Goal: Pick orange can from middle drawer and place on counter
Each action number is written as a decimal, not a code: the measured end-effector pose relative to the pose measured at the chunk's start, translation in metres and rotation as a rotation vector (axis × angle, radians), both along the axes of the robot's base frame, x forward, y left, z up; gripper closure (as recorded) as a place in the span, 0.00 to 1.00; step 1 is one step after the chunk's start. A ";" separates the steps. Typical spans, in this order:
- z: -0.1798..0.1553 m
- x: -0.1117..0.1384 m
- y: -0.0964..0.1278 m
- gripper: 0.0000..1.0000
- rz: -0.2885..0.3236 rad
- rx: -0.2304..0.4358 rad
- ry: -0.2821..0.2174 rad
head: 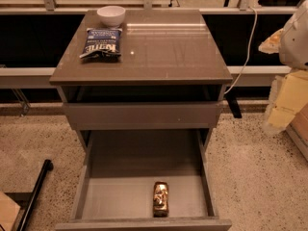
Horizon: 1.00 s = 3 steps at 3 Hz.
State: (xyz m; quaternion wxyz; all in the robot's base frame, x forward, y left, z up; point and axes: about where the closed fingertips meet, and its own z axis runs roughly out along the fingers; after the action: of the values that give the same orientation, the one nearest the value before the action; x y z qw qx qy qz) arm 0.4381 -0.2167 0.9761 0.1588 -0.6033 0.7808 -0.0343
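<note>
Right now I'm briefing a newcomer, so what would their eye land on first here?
The middle drawer stands open at the bottom, with the orange can lying on its side near its front wall. At the counter's back left sit a blue chip bag and a white bowl. The gripper is in view at the right edge.

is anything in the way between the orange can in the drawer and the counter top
Nothing visible. The orange can lies at the front of the open middle drawer, clear of the drawer above. The counter holds only a chip bag and bowl, back left. The gripper is in view at the right edge, beside the counter.
</note>
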 end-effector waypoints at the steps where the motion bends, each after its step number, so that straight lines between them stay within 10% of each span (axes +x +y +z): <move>1: 0.000 0.000 0.000 0.00 -0.001 0.000 0.000; 3: -0.032 0.016 -0.014 0.00 -0.198 0.029 0.027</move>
State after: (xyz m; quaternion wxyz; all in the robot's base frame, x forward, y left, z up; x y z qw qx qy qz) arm 0.4541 -0.2310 0.9446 0.1528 -0.5212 0.8391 -0.0303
